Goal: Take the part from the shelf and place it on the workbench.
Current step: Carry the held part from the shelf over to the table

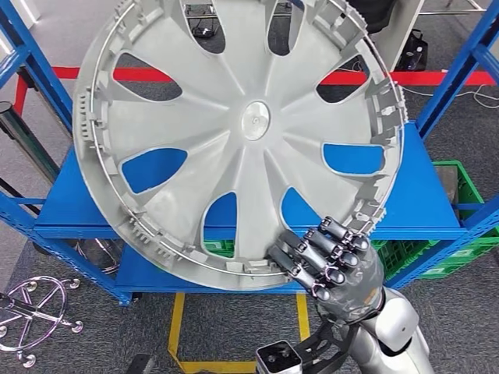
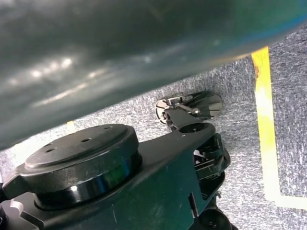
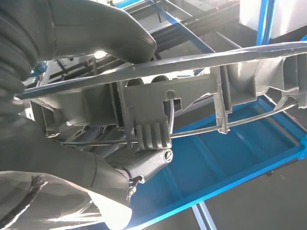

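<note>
Grey plastic wheel cover (image 1: 241, 132), held up in front of the blue shelf (image 1: 423, 195), tilted with its ribbed inner face toward the head camera. Gripped at the lower rim by the right hand (image 1: 330, 261), dark fingers (image 1: 312, 253) wrapped over the edge; seen from the right wrist as the thumb (image 3: 108, 24) on one side of the rim and fingers on the other, clamped near a clip tab. Extended up and to the left of that hand, so the bulk of the disc hung away from the only grip. Round, no long axis; spokes with cut-outs, small centre hub, wire retaining ring and clips round the edge. Apparently lifted off the shelf board, though contact at the far edge hard to rule out. Left hand: state impossible to tell. Green crate (image 1: 465, 234) beside the shelf; red floor tape (image 1: 447, 78) beyond. Bench nowhere to be placed yet.
</note>
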Robot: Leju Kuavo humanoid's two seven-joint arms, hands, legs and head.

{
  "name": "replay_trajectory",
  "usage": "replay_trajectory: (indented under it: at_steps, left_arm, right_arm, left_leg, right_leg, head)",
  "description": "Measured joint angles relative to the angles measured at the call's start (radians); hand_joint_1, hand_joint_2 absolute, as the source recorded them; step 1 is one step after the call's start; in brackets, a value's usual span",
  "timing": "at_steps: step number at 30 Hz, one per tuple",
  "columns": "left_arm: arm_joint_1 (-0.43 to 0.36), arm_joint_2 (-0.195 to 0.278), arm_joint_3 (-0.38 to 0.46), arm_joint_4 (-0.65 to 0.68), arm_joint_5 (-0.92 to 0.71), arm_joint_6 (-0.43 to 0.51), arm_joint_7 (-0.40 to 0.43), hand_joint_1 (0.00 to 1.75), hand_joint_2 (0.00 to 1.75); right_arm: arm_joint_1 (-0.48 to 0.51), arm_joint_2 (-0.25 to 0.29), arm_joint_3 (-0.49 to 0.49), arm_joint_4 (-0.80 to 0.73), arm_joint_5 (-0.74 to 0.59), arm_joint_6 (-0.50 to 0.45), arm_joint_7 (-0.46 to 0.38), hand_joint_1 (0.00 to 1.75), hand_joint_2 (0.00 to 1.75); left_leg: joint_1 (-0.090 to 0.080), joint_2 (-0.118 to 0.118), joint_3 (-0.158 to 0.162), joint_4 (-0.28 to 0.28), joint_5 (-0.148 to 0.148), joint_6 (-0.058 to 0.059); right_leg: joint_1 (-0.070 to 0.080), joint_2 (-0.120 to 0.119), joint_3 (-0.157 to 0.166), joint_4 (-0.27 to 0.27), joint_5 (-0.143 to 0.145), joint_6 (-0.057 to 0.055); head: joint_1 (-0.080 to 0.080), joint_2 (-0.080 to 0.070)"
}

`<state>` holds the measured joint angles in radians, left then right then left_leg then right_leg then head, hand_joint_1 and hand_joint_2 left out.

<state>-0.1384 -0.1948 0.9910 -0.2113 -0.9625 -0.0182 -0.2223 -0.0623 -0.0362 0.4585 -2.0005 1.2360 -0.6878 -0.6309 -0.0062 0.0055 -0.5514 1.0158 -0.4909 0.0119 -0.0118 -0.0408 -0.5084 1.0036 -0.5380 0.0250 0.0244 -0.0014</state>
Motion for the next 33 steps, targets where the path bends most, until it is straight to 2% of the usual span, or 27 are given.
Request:
replay_trajectory:
  at_steps: [14,19,21,22,23,25,26,27,28,29,31,32,33]
  left_arm:
    - [0.0,0.0,-0.008,0.0,0.002,0.0,0.009,0.0,0.0]
    - [0.001,0.002,-0.008,0.0,0.009,-0.002,0.013,0.0,0.0]
    - [0.001,0.001,-0.008,0.0,0.01,-0.002,0.013,0.0,0.0]
    - [0.001,0.001,-0.008,0.0,0.01,-0.002,0.013,0.0,0.0]
    - [0.0,0.001,-0.008,0.0,0.01,-0.002,0.014,0.0,0.0]
    - [-0.001,0.0,-0.008,0.0,0.011,-0.002,0.014,0.0,0.0]
    - [0.0,0.0,-0.008,0.0,0.011,-0.003,0.014,0.0,0.0]
    - [0.001,-0.001,-0.008,0.0,0.011,-0.003,0.014,0.0,0.0]
    - [0.001,-0.001,-0.008,0.0,0.011,-0.003,0.014,0.0,0.0]
    - [0.001,-0.001,-0.008,0.0,0.011,-0.003,0.014,0.0,0.0]
    - [-0.001,0.0,-0.008,0.0,0.014,-0.005,0.014,0.0,0.0]
    - [-0.001,0.0,-0.008,0.0,0.016,-0.006,0.015,0.0,0.0]
    - [-0.001,0.0,-0.008,0.0,0.018,-0.008,0.016,0.0,0.0]
  right_arm:
    - [-0.001,0.0,0.0,0.0,-0.001,0.0,0.017,1.75,1.75]
    - [0.0,0.0,0.0,0.0,-0.003,0.0,0.021,1.75,1.75]
    - [-0.001,0.0,0.0,0.0,-0.003,0.0,0.022,1.75,1.75]
    - [-0.002,0.0,0.0,0.0,-0.003,0.0,0.022,1.75,1.75]
    - [-0.002,0.0,0.0,0.0,-0.004,0.0,0.022,1.75,1.75]
    - [-0.002,0.0,0.001,0.0,-0.004,0.0,0.022,1.75,1.75]
    - [-0.001,0.0,0.001,0.0,-0.004,0.0,0.022,1.75,1.75]
    - [0.0,0.0,0.001,0.0,-0.005,0.0,0.022,1.75,1.75]
    - [0.001,0.0,0.001,0.001,-0.004,0.0,0.022,1.75,1.75]
    - [0.001,0.0,0.001,0.001,-0.004,0.0,0.022,1.75,1.75]
    - [0.0,0.0,0.001,0.001,-0.005,0.0,0.022,1.75,1.75]
    - [-0.001,0.0,0.001,0.002,-0.005,0.0,0.021,1.75,1.75]
    - [-0.001,0.0,0.001,0.002,-0.006,0.0,0.021,1.75,1.75]
  left_leg:
    - [0.0,0.0,0.0,0.0,0.0,0.0]
    - [-0.006,0.0,-0.001,0.003,-0.003,0.015]
    - [0.0,-0.001,0.009,-0.02,0.007,0.024]
    - [0.004,-0.001,0.015,-0.032,0.013,0.029]
    - [0.007,-0.002,0.021,-0.041,0.017,0.032]
    - [0.007,-0.005,0.023,-0.043,0.016,0.034]
    - [0.007,-0.007,0.024,-0.042,0.014,0.033]
    - [0.007,-0.009,0.027,-0.041,0.012,0.031]
    - [0.009,-0.013,0.031,-0.039,0.008,0.027]
    - [0.011,-0.017,0.035,-0.033,0.002,0.023]
    - [0.013,-0.023,0.034,-0.015,-0.012,0.01]
    - [0.012,-0.025,0.027,-0.004,-0.016,0.003]
    - [0.01,-0.026,0.018,0.004,-0.017,-0.003]
  right_leg:
    - [0.0,0.0,0.0,0.0,0.0,0.0]
    - [-0.006,-0.002,0.003,-0.008,0.005,0.009]
    - [-0.005,0.002,-0.002,-0.004,-0.002,0.013]
    - [-0.005,0.01,-0.015,0.019,-0.016,0.014]
    - [-0.004,0.019,-0.041,0.066,-0.037,0.014]
    - [-0.005,0.035,-0.122,0.205,-0.084,0.017]
    - [-0.006,0.037,-0.159,0.26,-0.091,0.019]
    - [-0.007,0.038,-0.182,0.28,-0.078,0.022]
    - [-0.009,0.038,-0.185,0.26,-0.045,0.024]
    - [-0.011,0.038,-0.169,0.203,0.004,0.025]
    - [-0.014,0.043,-0.126,0.087,0.067,0.026]
    - [-0.014,0.045,-0.114,0.055,0.078,0.022]
    - [-0.013,0.049,-0.113,0.048,0.075,0.018]
  head:
    - [0.0,0.0]
    - [-0.001,0.0]
    - [0.0,0.0]
    - [0.001,0.0]
    - [0.003,0.0]
    - [0.006,0.0]
    - [0.008,0.0]
    - [0.008,0.0]
    - [0.008,0.0]
    - [0.008,0.0]
    - [0.01,0.0]
    - [0.01,0.0]
    - [0.01,0.0]
